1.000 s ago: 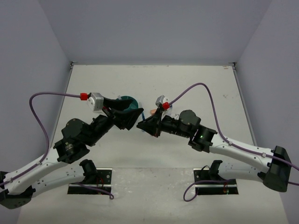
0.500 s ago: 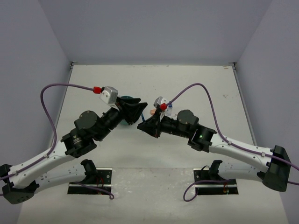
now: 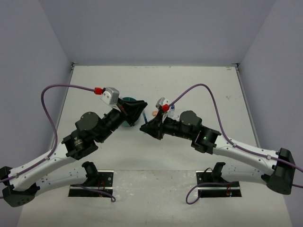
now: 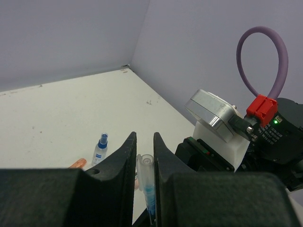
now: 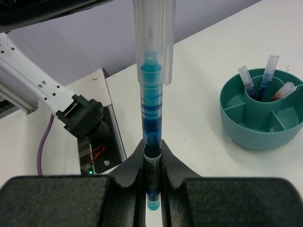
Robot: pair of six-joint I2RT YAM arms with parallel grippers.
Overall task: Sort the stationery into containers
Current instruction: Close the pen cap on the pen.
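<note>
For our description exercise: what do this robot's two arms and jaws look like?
Both the left arm and right arm have white links with black joints and black wedge-shaped jaws. A looping purple cable with a red connector runs to a silver camera block on each wrist. A green light glows on the right arm.

Left pincer overhangs the organizer, right pincer just beside; table beyond lies open.
</note>
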